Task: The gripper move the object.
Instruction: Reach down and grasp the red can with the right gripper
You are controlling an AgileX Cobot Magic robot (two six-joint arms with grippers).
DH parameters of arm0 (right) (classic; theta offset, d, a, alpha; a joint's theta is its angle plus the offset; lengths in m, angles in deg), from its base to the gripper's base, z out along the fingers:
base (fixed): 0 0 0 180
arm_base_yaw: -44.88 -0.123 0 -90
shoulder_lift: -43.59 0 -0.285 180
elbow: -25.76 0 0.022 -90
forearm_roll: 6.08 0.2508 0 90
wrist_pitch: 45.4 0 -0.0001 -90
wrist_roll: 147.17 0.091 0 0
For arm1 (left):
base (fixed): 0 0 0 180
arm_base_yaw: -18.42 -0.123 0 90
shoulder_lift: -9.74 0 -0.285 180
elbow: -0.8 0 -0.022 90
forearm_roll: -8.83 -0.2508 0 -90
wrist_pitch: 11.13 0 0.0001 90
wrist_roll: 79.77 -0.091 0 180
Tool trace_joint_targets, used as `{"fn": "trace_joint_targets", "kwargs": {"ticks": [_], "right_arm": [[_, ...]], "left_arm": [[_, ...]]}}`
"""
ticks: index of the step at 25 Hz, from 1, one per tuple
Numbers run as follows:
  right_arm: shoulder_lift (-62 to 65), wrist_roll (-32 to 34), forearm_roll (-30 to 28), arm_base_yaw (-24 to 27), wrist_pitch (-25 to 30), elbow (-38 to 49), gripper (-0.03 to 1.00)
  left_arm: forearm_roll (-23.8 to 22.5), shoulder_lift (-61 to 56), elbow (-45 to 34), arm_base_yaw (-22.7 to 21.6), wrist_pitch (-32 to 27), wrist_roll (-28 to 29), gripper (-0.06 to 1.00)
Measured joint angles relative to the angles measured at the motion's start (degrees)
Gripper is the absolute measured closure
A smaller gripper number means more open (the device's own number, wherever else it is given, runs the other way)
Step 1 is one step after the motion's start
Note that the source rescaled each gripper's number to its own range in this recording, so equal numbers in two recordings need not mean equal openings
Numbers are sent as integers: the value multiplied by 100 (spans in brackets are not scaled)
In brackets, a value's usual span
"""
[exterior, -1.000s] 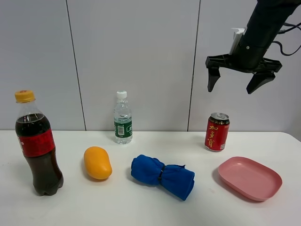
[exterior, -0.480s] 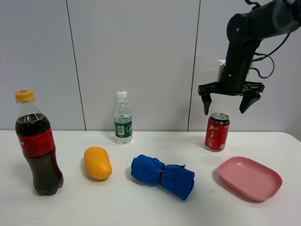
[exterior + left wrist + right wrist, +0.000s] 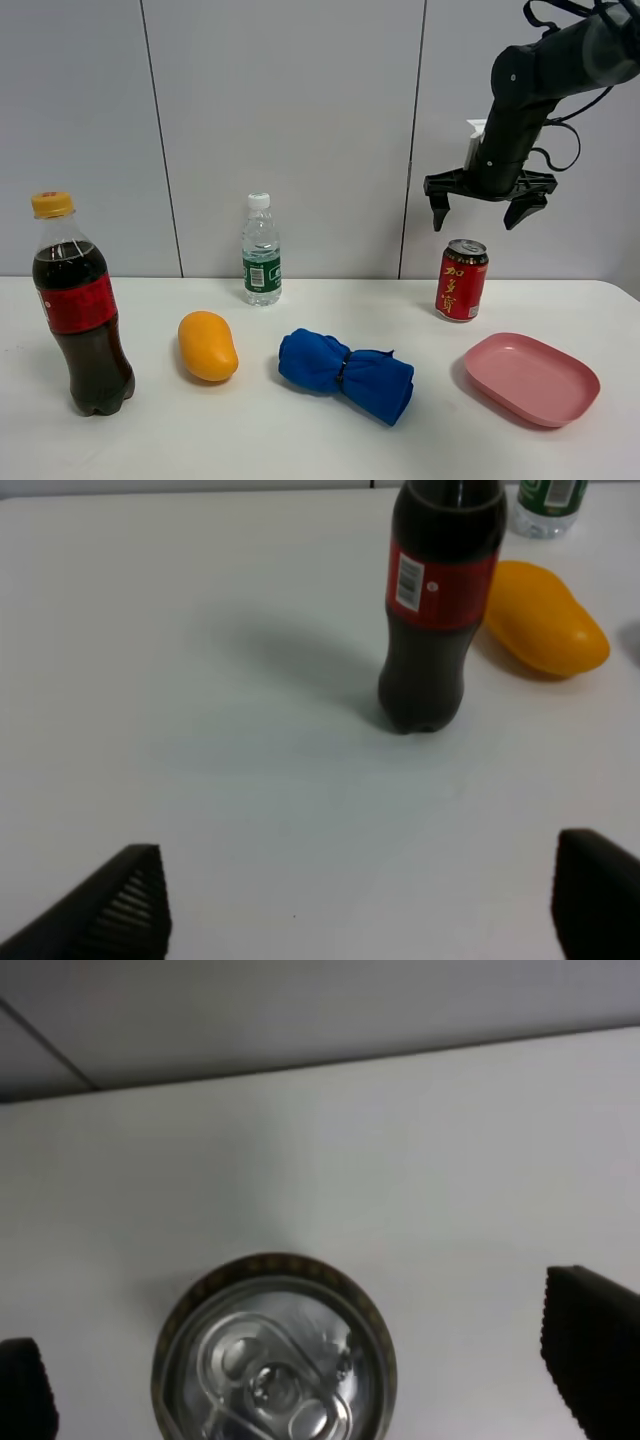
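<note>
The red can (image 3: 461, 280) with gold characters stands upright on the white table (image 3: 150, 440), at the back right. My right gripper (image 3: 478, 212) is open and hangs in the air just above the can, fingers pointing down, not touching it. In the right wrist view the can's silver pull-tab top (image 3: 273, 1368) lies below, between the two black fingertips (image 3: 592, 1345). My left gripper (image 3: 360, 905) is open and empty; its view looks over bare table towards the cola bottle (image 3: 440, 600).
A cola bottle (image 3: 78, 305) stands at the front left. A mango (image 3: 207, 345), a small water bottle (image 3: 261, 251), a rolled blue cloth (image 3: 347, 373) and a pink plate (image 3: 530, 378) are spread across the table. The plate lies in front of the can.
My right gripper came down and to the left until it was right over the can, then rose slightly. The can and the other things have not moved.
</note>
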Motion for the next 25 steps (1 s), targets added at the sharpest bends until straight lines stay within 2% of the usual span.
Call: {"fn": "trace_joint_targets", "kwargs": {"ticks": [6, 17, 20, 22, 25], "right_arm": [[-449, -92, 166, 0, -18, 0, -3], [-880, -111, 295, 0, -429, 0, -2], [-898, -163, 300, 0, -439, 0, 16], [-910, -217, 306, 0, -439, 0, 41], [-916, -249, 358, 0, -433, 0, 85]], "left_arm": [[0, 0, 0, 0, 0, 0, -6], [0, 0, 0, 0, 0, 0, -6], [0, 0, 0, 0, 0, 0, -6], [0, 0, 0, 0, 0, 0, -6], [0, 0, 0, 0, 0, 0, -6]]}}
